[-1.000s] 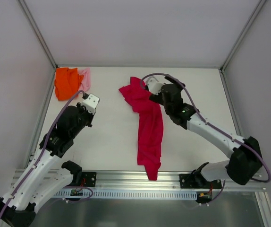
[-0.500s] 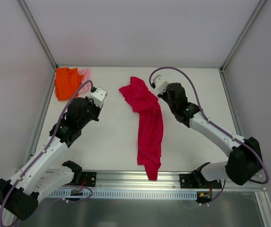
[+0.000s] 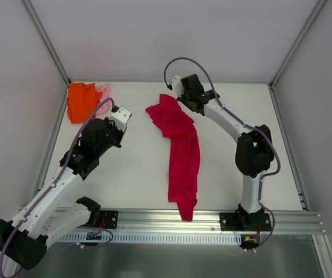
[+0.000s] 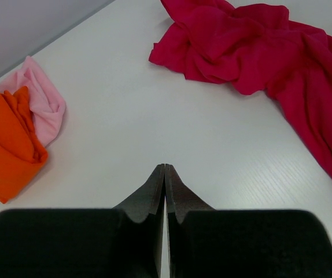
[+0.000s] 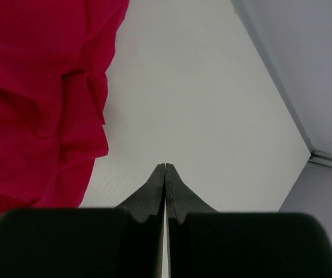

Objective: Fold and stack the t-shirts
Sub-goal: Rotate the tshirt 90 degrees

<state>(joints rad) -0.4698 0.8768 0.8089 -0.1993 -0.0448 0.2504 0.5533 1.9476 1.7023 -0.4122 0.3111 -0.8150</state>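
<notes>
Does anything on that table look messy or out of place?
The red t-shirt lies crumpled in a long strip, its near end reaching the edge of the table. The orange t-shirt and pink t-shirt sit bunched in the far left corner.

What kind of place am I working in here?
Probably a lab test cell, not a home: a plain white table boxed in by blank grey panels, with a slotted metal rail along its near edge.

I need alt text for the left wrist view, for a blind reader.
The shut, empty left gripper points across a white table. A crumpled crimson t-shirt lies upper right; an orange t-shirt and a pink t-shirt touch at left.
</notes>
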